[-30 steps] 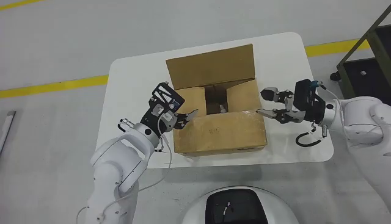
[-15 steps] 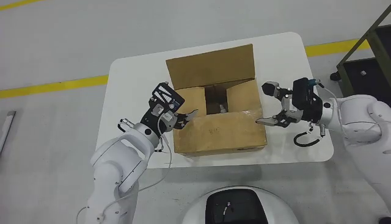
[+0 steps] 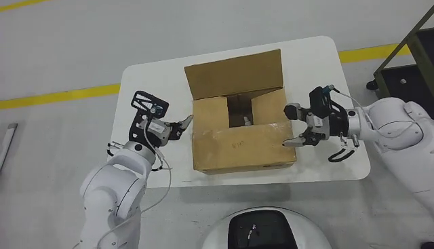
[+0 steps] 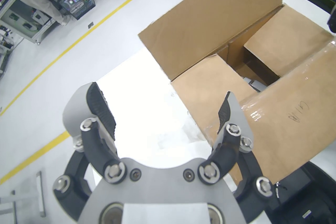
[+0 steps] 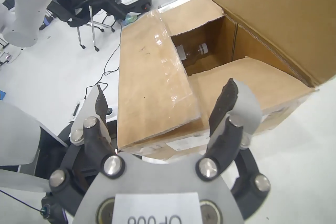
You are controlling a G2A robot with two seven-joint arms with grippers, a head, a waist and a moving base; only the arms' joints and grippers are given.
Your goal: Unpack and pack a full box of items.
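Observation:
A brown cardboard box (image 3: 244, 144) stands mid-table with its back flap (image 3: 234, 72) upright. The two side flaps and the taped front flap (image 5: 152, 78) are folded in, leaving a square gap (image 3: 241, 110). Through the gap a clear bottle with a white cap (image 5: 195, 51) lies inside. My left gripper (image 3: 171, 117) hangs open beside the box's left wall, apart from it; the box (image 4: 262, 109) sits past my open left gripper (image 4: 164, 109). My right gripper (image 3: 291, 125) is open at the box's right edge. There my right gripper (image 5: 165, 99) has its fingers on either side of the front flap's end.
The white table (image 3: 319, 66) has bare room left, behind and right of the box. A black hook-shaped cable (image 3: 339, 155) hangs from the right arm's wrist. A green metal cart (image 3: 407, 66) stands off the table's right side.
My left gripper has drawn back leftward, away from the box's left wall. My right gripper has shifted in toward the box's right edge.

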